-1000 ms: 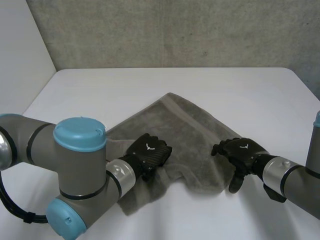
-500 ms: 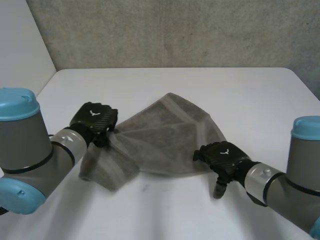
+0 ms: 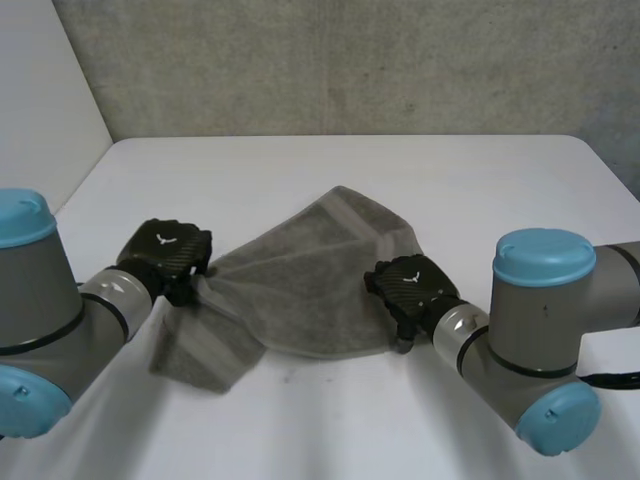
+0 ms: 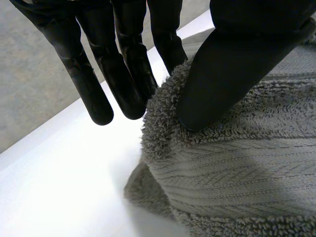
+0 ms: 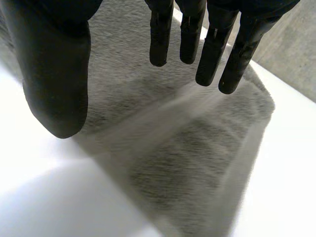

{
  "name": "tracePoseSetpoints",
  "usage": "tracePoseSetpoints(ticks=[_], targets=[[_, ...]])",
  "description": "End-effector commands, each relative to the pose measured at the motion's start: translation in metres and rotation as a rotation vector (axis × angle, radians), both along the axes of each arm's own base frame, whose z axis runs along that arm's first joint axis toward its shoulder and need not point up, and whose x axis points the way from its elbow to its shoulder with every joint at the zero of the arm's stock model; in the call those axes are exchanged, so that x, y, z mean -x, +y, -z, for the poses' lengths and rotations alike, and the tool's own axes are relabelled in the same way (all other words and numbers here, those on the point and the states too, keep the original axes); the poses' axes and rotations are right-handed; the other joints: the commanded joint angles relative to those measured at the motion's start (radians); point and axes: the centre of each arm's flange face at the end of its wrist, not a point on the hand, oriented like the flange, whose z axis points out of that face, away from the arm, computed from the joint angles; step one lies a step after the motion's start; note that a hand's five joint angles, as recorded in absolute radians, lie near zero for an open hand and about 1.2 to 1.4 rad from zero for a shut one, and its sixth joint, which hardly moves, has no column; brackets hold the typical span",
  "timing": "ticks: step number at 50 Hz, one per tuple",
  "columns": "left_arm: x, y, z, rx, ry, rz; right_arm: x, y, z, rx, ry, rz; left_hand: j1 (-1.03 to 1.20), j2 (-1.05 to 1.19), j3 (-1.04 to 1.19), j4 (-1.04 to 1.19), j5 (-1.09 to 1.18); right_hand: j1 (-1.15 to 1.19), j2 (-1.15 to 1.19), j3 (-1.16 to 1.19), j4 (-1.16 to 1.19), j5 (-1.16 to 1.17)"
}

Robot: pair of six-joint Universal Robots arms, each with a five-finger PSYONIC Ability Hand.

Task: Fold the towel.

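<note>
A: Since the pinch takes only a bunched corner, we judge the towel [image 3: 300,290] could slip free mid-fold. In the head view it lies rumpled on the white table [image 3: 300,180], our left hand [image 3: 168,252] at its left corner and our right hand [image 3: 410,285] at its right edge.

B: In the left wrist view, our thumb [image 4: 232,64] clamps that bunch against straight fingers [image 4: 126,74].

A: In the right wrist view, our fingers [image 5: 232,54] hang straight and apart over the towel, gripping nothing.
</note>
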Motion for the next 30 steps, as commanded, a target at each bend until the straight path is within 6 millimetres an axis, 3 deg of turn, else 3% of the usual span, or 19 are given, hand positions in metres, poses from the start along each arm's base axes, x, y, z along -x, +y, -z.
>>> tracePoseSetpoints(ticks=[1, 3, 8, 30], targets=[[-0.013, -0.009, 0.004, -0.014, -0.004, -0.043, 0.021, -0.025, -0.009, 0.028, 0.061, 0.027, 0.147, 0.142, 0.142, 0.142, 0.144, 0.053, 0.101, 0.056, 0.049, 0.031], [-0.013, -0.006, 0.007, -0.025, 0.002, -0.023, 0.032, -0.031, -0.007, 0.01, 0.141, -0.001, 0.135, 0.131, 0.131, 0.13, 0.132, 0.062, 0.11, 0.065, 0.057, 0.04], [-0.01, -0.003, 0.01, -0.028, 0.015, 0.01, 0.038, -0.035, -0.003, -0.003, 0.2, -0.062, 0.103, 0.098, 0.098, 0.098, 0.1, 0.082, 0.13, 0.085, 0.078, 0.06], [-0.007, -0.001, 0.012, -0.023, 0.018, 0.02, 0.035, -0.036, 0.013, -0.011, 0.187, -0.088, 0.094, 0.09, 0.089, 0.089, 0.091, 0.217, 0.266, 0.22, 0.213, 0.196]])
